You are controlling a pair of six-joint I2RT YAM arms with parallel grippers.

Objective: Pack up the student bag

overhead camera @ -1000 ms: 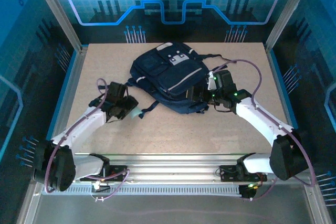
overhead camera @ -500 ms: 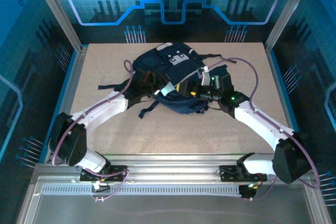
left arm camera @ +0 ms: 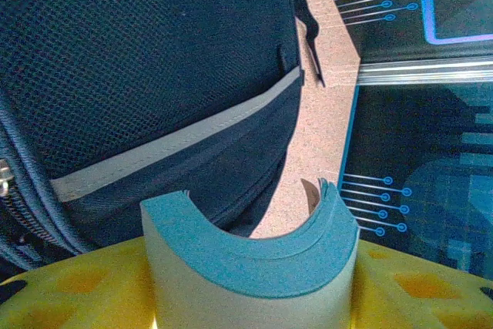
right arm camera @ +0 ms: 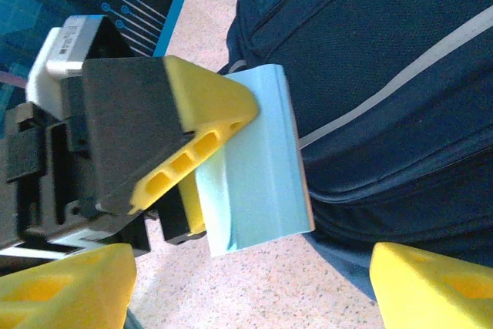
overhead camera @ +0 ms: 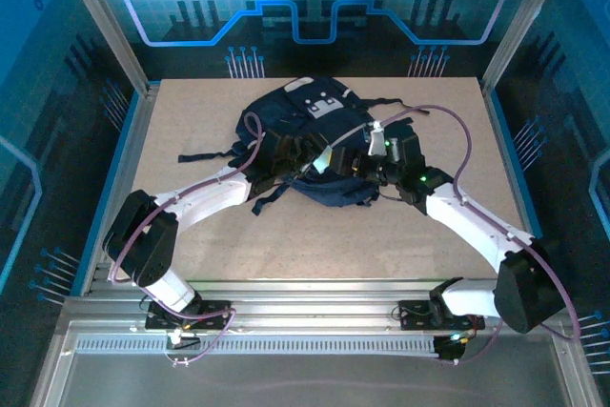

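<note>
Pinkish chipboard table (overhead camera: 191, 226) inside a blue-lit enclosure fills the top external view. The student bag (overhead camera: 305, 116) lies at its middle towards the far edge. The left gripper (overhead camera: 305, 161) and the right gripper (overhead camera: 357, 164) meet at the bag's near side, with a pale blue booklet (overhead camera: 325, 156) between them.

From the left wrist, yellow fingers (left arm camera: 62, 290) clamp the booklet (left arm camera: 254, 267) hard enough to bow it into an arch. Navy mesh fabric, a grey stripe (left arm camera: 177, 148) and a zipper (left arm camera: 23, 182) sit just behind it.

From the right wrist, the left gripper's yellow finger (right arm camera: 208, 117) presses on the booklet (right arm camera: 258, 167), which hangs just beside the bag (right arm camera: 385, 75). The right gripper's own fingers (right arm camera: 62, 290) stand wide apart with nothing between them.

The step in hand looks like handing the booklet from the left gripper to the right. To do it well, the free right gripper should probably close on the booklet's free end first. The left could then let go of the booklet.

No writing is readable. The white-grey patch (overhead camera: 319, 102) carries small dark marks too small to read, and a white label (right arm camera: 73, 32) on the left wrist is blurred.
</note>
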